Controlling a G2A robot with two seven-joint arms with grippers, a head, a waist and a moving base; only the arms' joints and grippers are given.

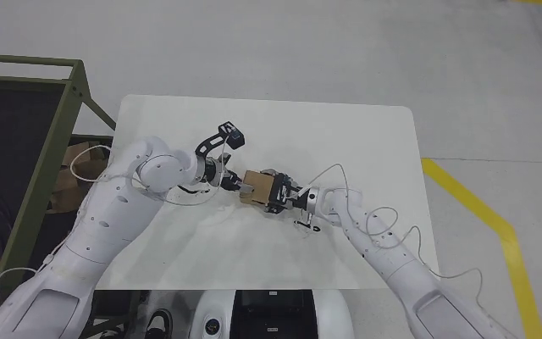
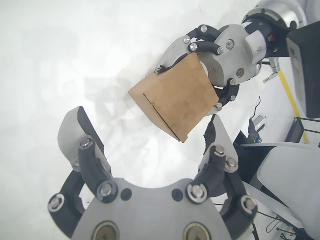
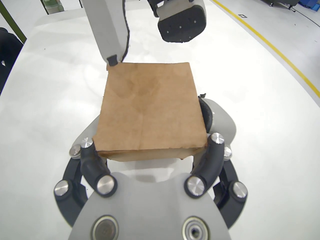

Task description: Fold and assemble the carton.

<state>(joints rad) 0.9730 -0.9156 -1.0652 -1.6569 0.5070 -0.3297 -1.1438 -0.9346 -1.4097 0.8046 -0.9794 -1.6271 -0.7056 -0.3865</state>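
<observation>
Carton of brown cardboard hangs over the white table, clenched in your right gripper. Your left gripper gapes at its far end; an uneven push could twist it free

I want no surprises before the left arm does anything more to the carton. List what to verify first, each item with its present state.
1. Right gripper holds the carton: ok, its fingers are shut on two sides.
2. Left gripper open: ok, spread wide.
3. Carton's free end faces the left gripper: ok.
4. Left gripper free of the carton: not ok, one finger appears to touch a far corner.
5. End flaps tucked in: cannot tell.
6. Carton lifted off the table: ok.
</observation>
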